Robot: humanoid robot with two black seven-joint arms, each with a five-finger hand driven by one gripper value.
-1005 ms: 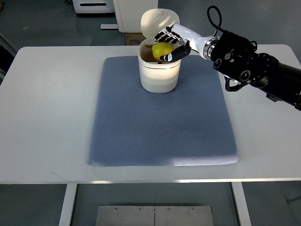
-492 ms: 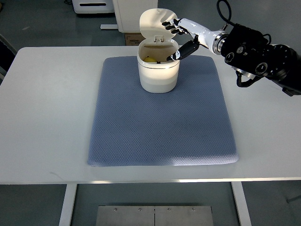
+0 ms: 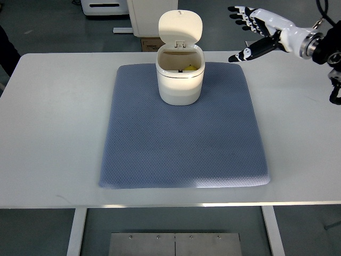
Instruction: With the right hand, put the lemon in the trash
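Lemon [image 3: 189, 68] lies inside trash can [image 3: 180, 80], lid up. Right hand [image 3: 256, 33] far right, fingers spread, empty. Task looks done.

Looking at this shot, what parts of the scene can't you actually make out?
- Lemon, top view: only a yellow sliver shows; the trash bin wall hides the rest.
- Right hand: its arm is cut off by the picture's right edge.
- Left arm: out of view.
- Bin's bottom: hidden in shadow.
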